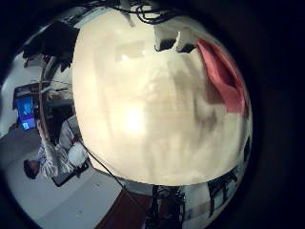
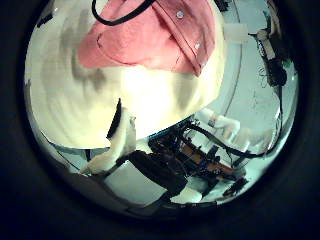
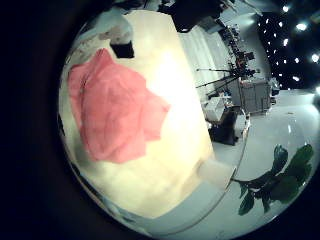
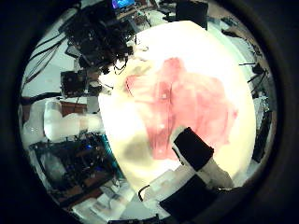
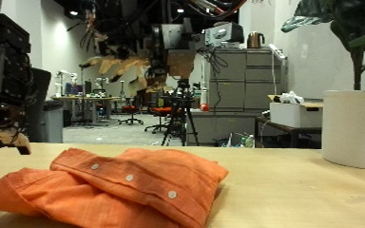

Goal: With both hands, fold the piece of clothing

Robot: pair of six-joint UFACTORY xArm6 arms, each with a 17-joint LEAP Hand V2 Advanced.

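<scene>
The wooden table [image 5: 297,180] has much free surface around the shirt [image 5: 120,185], and a white plant pot stands near its far edge. The orange shirt lies crumpled on the table, partly folded, with its row of buttons facing up. Both hands are above it and apart from it. If the left hand and the right hand [image 4: 201,154] are open or closed, I cannot tell.
</scene>
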